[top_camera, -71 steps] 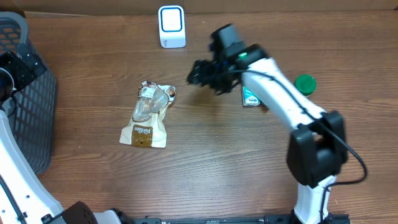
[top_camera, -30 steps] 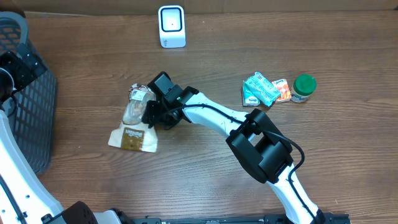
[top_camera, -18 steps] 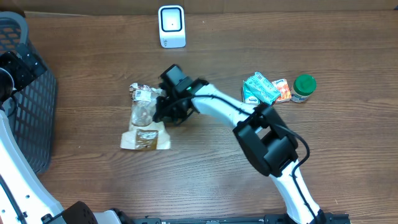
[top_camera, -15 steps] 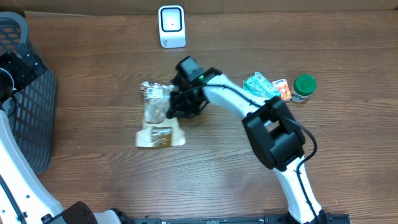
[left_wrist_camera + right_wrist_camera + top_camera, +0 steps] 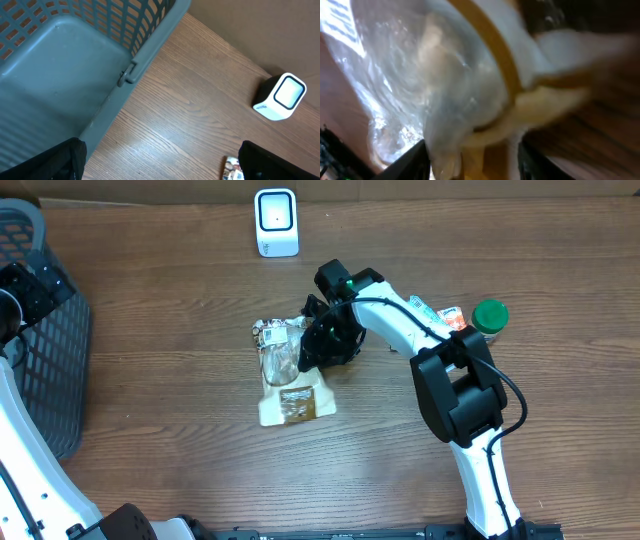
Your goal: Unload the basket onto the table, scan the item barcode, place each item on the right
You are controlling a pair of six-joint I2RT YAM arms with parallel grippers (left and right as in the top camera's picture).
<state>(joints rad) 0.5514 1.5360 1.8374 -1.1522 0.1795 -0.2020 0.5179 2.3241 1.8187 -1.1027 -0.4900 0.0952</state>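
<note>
Right claw [image 5: 318, 348]: closed on right edge of bag [image 5: 285, 370], wrist view filled with its clear film; grip apparently for carrying toward scanner [image 5: 276, 222].
Bag: mid-bench, label end toward camera, well short of scanner.
Left claw [image 5: 160, 165]: gaping, idle beside basket [image 5: 60, 65].
Pouch [image 5: 425, 308], jar [image 5: 489, 318]: parked at right, waiting.

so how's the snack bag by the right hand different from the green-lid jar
The snack bag lies flat, a long soft clear-and-tan pouch; the jar is a small rigid thing with a round green lid. The bag is the larger in the overhead view. The right hand is at the bag's edge; nothing touches the jar, which sits beside other packets. Both rest on the table.
</note>
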